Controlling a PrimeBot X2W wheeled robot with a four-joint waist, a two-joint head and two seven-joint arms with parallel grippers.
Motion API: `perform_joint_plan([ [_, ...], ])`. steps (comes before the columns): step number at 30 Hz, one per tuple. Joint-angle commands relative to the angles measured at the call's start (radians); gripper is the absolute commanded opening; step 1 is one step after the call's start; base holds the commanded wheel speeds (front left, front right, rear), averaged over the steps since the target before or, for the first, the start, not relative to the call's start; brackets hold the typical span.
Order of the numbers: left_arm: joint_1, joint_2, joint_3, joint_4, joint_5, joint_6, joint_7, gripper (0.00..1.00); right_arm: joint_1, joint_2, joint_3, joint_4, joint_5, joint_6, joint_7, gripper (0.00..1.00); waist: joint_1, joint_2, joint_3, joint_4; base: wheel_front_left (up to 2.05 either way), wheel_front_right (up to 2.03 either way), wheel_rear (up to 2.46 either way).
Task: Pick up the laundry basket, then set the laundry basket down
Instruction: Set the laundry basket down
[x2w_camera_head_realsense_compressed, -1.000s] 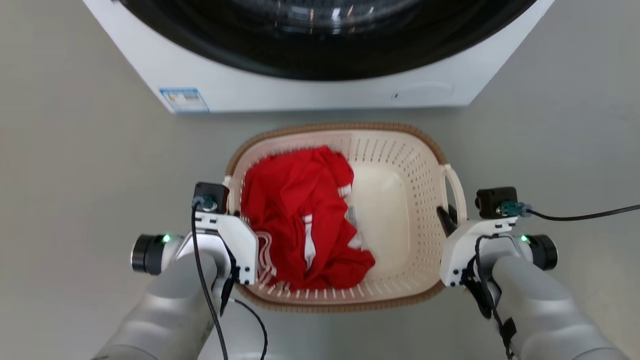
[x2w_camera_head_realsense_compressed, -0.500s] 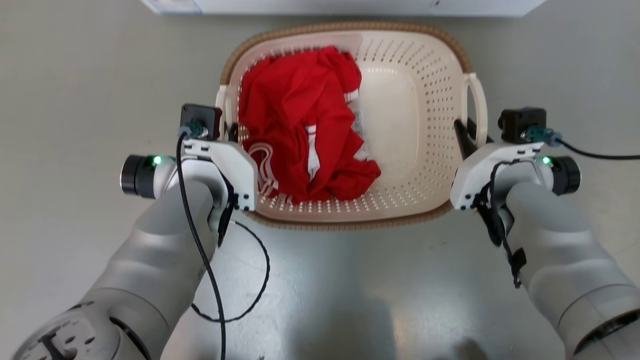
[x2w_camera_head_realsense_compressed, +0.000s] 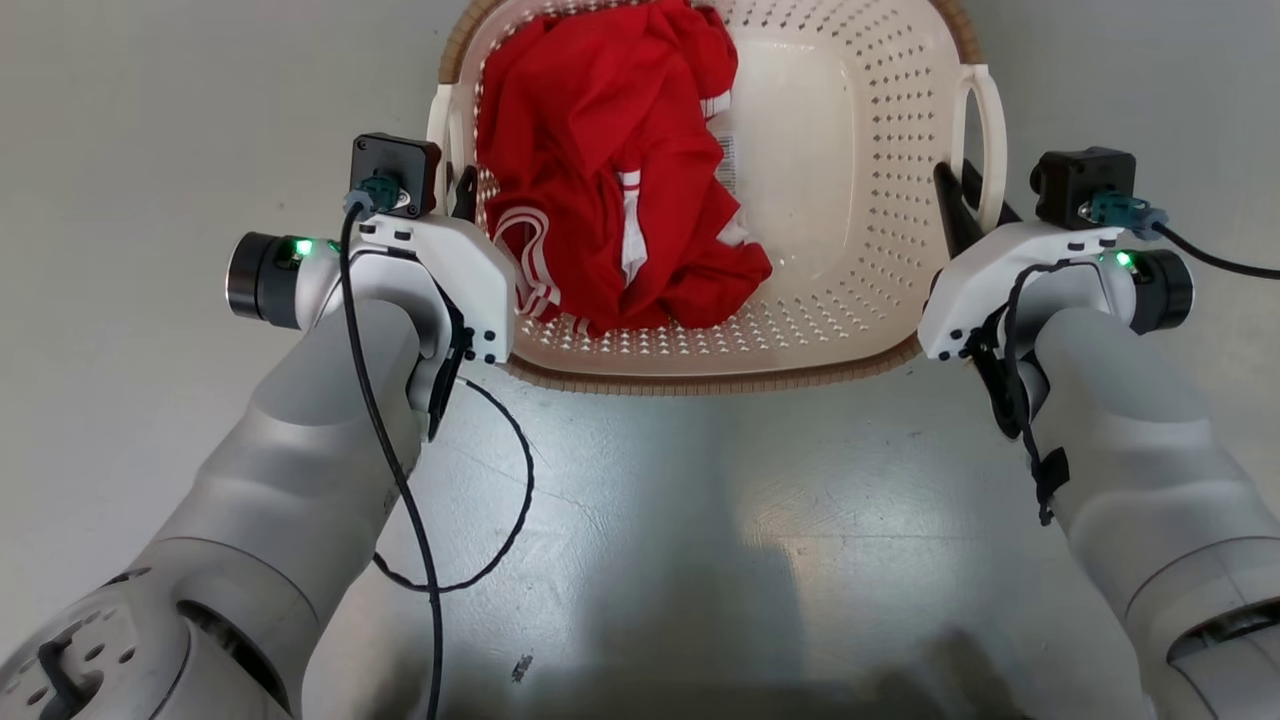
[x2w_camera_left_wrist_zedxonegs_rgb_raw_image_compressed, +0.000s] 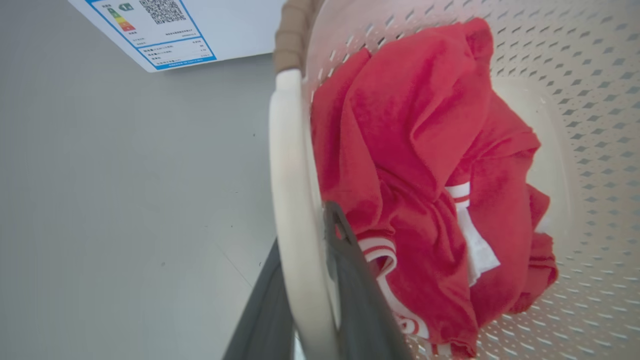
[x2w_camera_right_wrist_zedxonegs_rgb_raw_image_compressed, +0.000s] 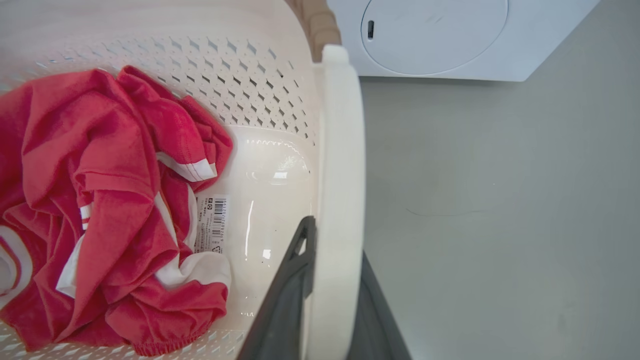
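The cream-white perforated laundry basket (x2w_camera_head_realsense_compressed: 860, 250) with its brown woven-look rim is at the top middle of the head view, between my two arms. A crumpled red garment (x2w_camera_head_realsense_compressed: 610, 150) with white stripes lies in its left half. My left gripper (x2w_camera_head_realsense_compressed: 462, 195) is shut on the left white loop handle (x2w_camera_left_wrist_zedxonegs_rgb_raw_image_compressed: 290, 200), with one dark finger on each side of it. At the opposite side, my right gripper (x2w_camera_head_realsense_compressed: 962, 205) is shut on the right loop handle (x2w_camera_right_wrist_zedxonegs_rgb_raw_image_compressed: 340, 200) in the same way. The basket's far end is cut off by the frame's top edge.
The white washing machine stands just beyond the basket; its labelled lower corner (x2w_camera_left_wrist_zedxonegs_rgb_raw_image_compressed: 150, 30) and a round panel (x2w_camera_right_wrist_zedxonegs_rgb_raw_image_compressed: 450, 35) are in the wrist views. Grey floor (x2w_camera_head_realsense_compressed: 700, 560) spreads on all sides. A black cable (x2w_camera_head_realsense_compressed: 480, 540) loops under my left forearm.
The head camera's picture has shifted: the washing machine has left the top edge. The basket, still held by both handles, looks larger and nearer to the camera.
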Motion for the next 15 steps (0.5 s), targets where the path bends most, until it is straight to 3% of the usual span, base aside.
perform_joint_plan([
  [1, -0.021, 0.011, 0.006, -0.021, 0.030, -0.006, -0.010, 0.00, 0.028, 0.030, -0.005, -0.032, -0.030, 0.007, -0.014, 0.00, 0.0000, 0.0000, 0.011, -0.003, 0.00, 0.00, 0.00],
  [15, -0.033, -0.001, 0.059, -0.013, 0.094, -0.025, -0.010, 0.00, 0.057, 0.030, -0.173, -0.077, -0.180, 0.007, -0.014, 0.00, 0.0000, 0.0000, 0.064, -0.010, 0.00, 0.00, 0.00],
])
